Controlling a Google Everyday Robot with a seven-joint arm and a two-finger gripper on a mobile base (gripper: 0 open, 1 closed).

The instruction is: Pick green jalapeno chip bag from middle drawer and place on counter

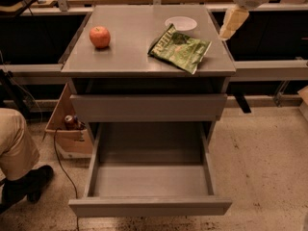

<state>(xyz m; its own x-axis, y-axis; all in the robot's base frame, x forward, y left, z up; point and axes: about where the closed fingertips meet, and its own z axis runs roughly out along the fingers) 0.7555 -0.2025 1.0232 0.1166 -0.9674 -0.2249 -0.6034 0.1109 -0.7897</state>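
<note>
The green jalapeno chip bag [179,48] lies flat on the counter [130,52], toward its right front. Nothing holds it. The gripper [231,24] hangs from the white arm at the upper right, above and beyond the counter's right edge, clear of the bag and empty. The middle drawer [150,177] is pulled out wide below the closed upper drawer front, and its tray holds nothing.
A red apple [99,36] sits on the counter's left part. A white round dish [181,23] lies at the counter's back right. A person's leg and dark shoe [19,172] are at the left on the floor. A cardboard box [67,124] stands left of the cabinet.
</note>
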